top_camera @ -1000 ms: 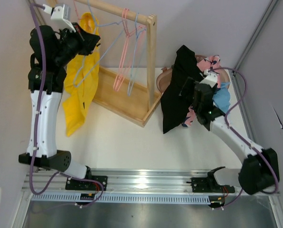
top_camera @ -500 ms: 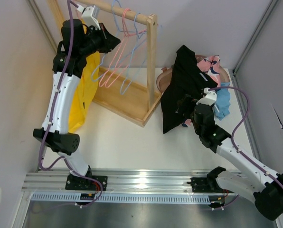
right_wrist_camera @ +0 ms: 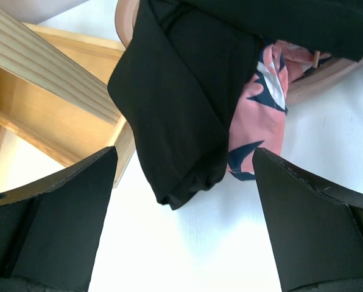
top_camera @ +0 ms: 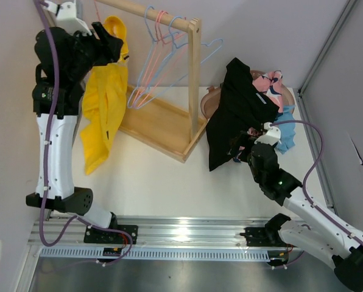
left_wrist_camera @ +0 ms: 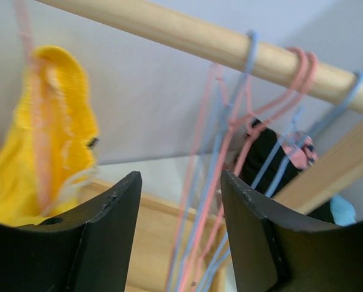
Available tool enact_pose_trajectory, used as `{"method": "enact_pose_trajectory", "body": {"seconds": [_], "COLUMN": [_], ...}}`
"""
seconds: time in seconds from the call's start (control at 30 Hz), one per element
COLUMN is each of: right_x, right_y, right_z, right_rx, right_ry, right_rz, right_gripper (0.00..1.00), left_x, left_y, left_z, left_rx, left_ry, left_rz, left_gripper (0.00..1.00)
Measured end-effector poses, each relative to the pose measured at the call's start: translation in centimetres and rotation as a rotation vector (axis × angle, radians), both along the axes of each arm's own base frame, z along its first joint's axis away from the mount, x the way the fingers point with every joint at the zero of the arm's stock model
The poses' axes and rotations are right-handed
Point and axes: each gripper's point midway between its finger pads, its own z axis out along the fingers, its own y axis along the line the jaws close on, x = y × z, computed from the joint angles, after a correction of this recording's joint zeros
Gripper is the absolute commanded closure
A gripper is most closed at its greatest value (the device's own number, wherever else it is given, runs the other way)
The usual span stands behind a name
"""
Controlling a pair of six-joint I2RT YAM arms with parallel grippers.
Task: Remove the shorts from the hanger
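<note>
Yellow shorts (top_camera: 102,112): hung on a pink hanger (left_wrist_camera: 38,128) at the left end of the wooden rod (left_wrist_camera: 169,35), just beside the left end effector (left_wrist_camera: 180,179), jaws apart, gripping nothing. Right end effector (right_wrist_camera: 184,155): jaws wide apart, empty, over the surface (right_wrist_camera: 200,243) by a black garment (right_wrist_camera: 181,91), well apart from the shorts.

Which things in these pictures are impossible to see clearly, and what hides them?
Left wrist view: the shorts and their hanger are blurred; a finger of the left gripper hides their lower part.
Top view: where the hanger holds the shorts lies behind the left gripper.
Top view: the basket is mostly under the black cloth.
Top view: the right gripper is lost against that cloth.
</note>
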Motion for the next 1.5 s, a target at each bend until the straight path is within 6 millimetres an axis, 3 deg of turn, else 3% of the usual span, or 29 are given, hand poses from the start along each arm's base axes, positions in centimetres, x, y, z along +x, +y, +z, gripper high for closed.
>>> {"method": "enact_pose_trajectory", "body": {"seconds": [0.07, 0.27, 0.4, 0.53, 0.73, 0.87, 0.97, 1.1, 1.5], "right_x": [-0.4, -1.0, -1.1, -1.0, -1.2, -1.1, -1.0, -0.8, -1.0], "right_y": [-0.2, -0.7, -0.7, -0.7, -0.7, -0.4, -0.2, -0.2, -0.7], "right_z": [-0.4, -0.9, -1.0, -1.3, -3.8, -5.8, -6.2, -5.9, -5.5], "right_rx": [-0.003, -0.012, -0.024, -0.045, -0.069, -0.1, -0.103, -0.094, -0.075], "right_ry": [0.007, 0.023, 0.027, 0.033, 0.07, 0.12, 0.127, 0.114, 0.093], "right_rz": [-0.001, -0.001, 0.005, 0.011, 0.019, 0.028, 0.032, 0.027, 0.024], "right_gripper": [0.01, 0.01, 0.01, 0.01, 0.01, 0.01, 0.01, 0.01, 0.01], "left_x": [0.0, 2.5, 6.3, 9.8, 13.4, 14.4, 14.5, 14.5, 13.9], "left_y": [2.3, 6.7, 9.5, 11.1, 10.9, 10.6, 10.6, 10.6, 8.8], "left_z": [0.8, 0.7, 0.0, -2.7, -7.4, -8.9, -9.1, -8.9, -7.7], "left_rx": [-0.004, -0.003, -0.004, 0.002, 0.007, 0.007, 0.006, 0.004, 0.008], "left_ry": [-0.025, -0.032, -0.024, 0.026, 0.119, 0.149, 0.153, 0.147, 0.135], "left_rz": [0.07, 0.206, 0.265, 0.292, 0.266, 0.246, 0.245, 0.244, 0.212], "left_gripper": [0.32, 0.31, 0.32, 0.33, 0.4, 0.47, 0.66, 1.0, 1.0]}}
